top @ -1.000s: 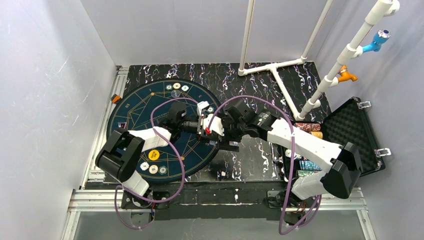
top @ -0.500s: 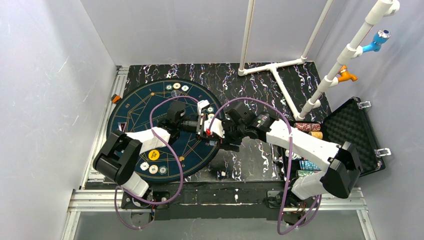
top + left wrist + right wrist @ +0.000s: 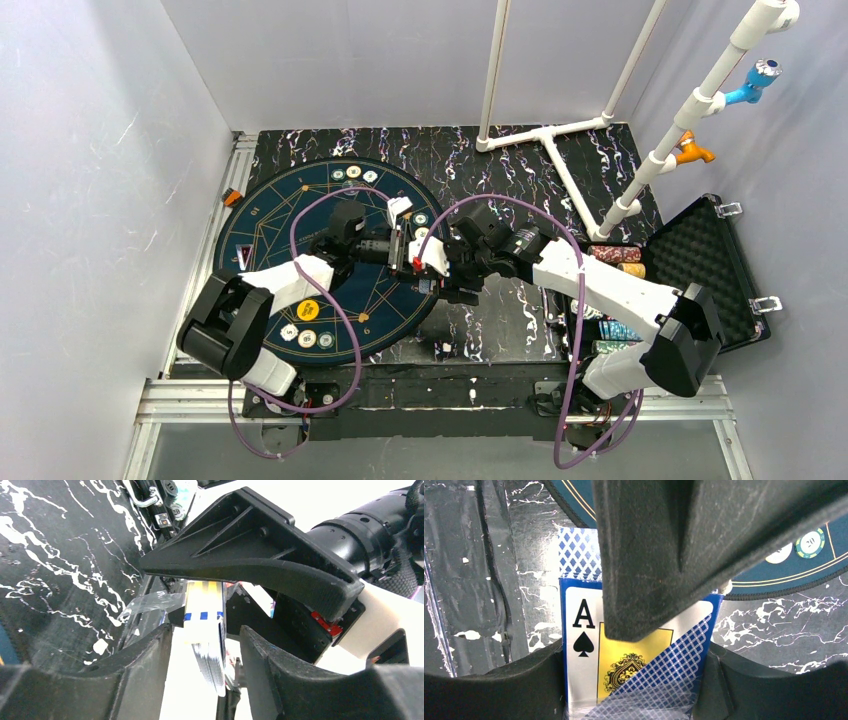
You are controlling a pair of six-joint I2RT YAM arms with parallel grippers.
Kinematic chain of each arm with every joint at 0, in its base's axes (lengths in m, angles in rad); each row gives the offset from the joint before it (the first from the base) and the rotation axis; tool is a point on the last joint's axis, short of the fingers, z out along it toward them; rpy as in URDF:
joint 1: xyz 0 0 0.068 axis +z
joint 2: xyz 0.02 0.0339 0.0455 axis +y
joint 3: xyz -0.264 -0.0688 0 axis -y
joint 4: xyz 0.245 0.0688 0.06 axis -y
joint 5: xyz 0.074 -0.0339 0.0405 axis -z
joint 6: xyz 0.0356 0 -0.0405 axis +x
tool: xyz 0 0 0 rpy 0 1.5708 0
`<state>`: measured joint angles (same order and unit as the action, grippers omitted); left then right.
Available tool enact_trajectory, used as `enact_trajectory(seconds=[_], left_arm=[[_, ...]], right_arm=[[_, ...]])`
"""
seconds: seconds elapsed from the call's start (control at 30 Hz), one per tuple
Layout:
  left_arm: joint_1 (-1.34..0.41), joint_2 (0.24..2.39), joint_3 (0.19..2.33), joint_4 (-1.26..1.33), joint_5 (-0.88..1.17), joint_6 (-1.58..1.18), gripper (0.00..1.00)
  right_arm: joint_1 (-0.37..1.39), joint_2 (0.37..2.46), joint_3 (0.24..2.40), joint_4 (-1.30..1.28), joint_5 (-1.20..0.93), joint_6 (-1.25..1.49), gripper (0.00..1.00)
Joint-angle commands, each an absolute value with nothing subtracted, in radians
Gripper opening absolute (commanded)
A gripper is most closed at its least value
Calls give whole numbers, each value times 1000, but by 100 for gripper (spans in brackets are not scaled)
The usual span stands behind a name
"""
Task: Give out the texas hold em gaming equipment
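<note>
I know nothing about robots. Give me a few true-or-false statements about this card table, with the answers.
1. The right gripper is clamped on a pack of cards showing an ace of spades. True.
2. The black case is closed. False: its lid lies open, foam showing.
3. Poker chips lie on the round dark-blue mat. True.
4. The yellow disc sits in the case. False: it lies on the mat, near its front edge.
5. The left gripper is far from the right one. False: they meet over the mat's right edge, the left one's jaws open around the pack.
</note>
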<state>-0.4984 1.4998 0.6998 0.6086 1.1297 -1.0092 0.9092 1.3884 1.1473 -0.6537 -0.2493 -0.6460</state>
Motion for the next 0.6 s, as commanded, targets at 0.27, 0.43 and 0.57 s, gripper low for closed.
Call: enact_trajectory(seconds=[0.27, 0.43, 0.57], left_arm=[[-427, 1426, 686, 415, 1120, -855, 31], [-403, 1408, 674, 412, 1134, -852, 30], [-396, 1401, 670, 413, 1142, -848, 29]], right_arm=[[891, 1329, 1153, -657, -269, -627, 1], [884, 1316, 1137, -653, -278, -624, 1], [874, 1312, 1129, -648, -301, -620, 1]])
